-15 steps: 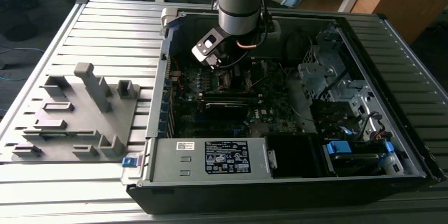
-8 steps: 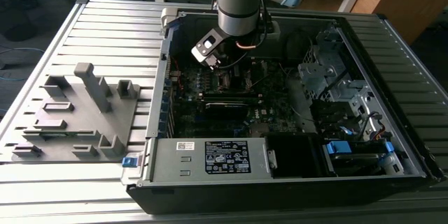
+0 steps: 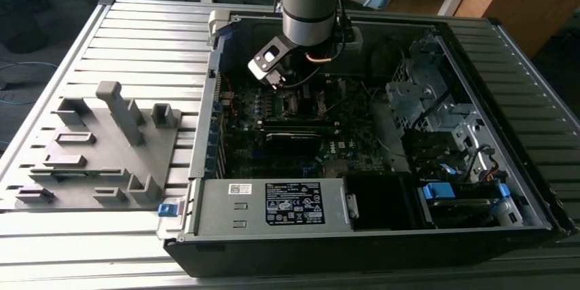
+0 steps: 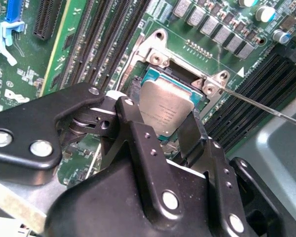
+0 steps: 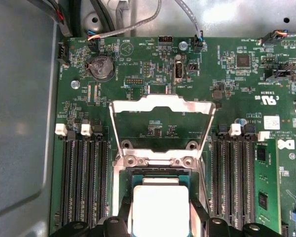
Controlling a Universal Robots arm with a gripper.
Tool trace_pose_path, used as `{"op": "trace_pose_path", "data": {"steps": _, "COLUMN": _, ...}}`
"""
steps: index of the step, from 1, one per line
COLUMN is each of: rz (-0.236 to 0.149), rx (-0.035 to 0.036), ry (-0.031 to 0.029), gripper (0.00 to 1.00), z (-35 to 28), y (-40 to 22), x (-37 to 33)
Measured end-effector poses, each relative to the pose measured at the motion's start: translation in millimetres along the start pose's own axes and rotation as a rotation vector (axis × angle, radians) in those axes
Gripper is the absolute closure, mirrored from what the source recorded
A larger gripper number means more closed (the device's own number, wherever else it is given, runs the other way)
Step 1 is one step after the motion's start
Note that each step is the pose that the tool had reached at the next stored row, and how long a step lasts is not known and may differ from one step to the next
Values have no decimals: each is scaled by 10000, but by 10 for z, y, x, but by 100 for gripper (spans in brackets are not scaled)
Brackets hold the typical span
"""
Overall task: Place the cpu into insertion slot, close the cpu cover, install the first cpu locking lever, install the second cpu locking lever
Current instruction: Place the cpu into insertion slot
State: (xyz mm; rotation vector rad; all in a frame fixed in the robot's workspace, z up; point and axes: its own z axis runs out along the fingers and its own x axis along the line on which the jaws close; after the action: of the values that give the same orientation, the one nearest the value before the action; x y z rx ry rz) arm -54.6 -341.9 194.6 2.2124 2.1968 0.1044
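I judge the first step is in hand: the black metal gripper point(image 4: 160, 113) has its fingers point(image 4: 133, 133) closed on the flat square cpu with dull silver top point(image 4: 165, 106). The chip is tilted just over the dark square insertion slot point(image 5: 160, 170), toward eleven o'clock in the open black computer case point(image 3: 363, 256) of the exterior view. The thin, shiny, frame-shaped cpu cover point(image 5: 163, 103) stands open, and the seating calls for a level, square fit.

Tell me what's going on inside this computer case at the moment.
A robot arm reaches into the open computer case. Its gripper grips the cpu by two opposite edges, right at the insertion slot on the motherboard. The cpu cover is swung open, away from the slot, not yet closed.
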Motion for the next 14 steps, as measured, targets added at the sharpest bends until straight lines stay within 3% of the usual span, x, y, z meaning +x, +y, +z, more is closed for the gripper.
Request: {"op": "trace_pose_path", "data": {"steps": 14, "rz": 0, "rx": 4, "ry": -7, "gripper": 46, "z": 30, "y": 13, "x": 12}}
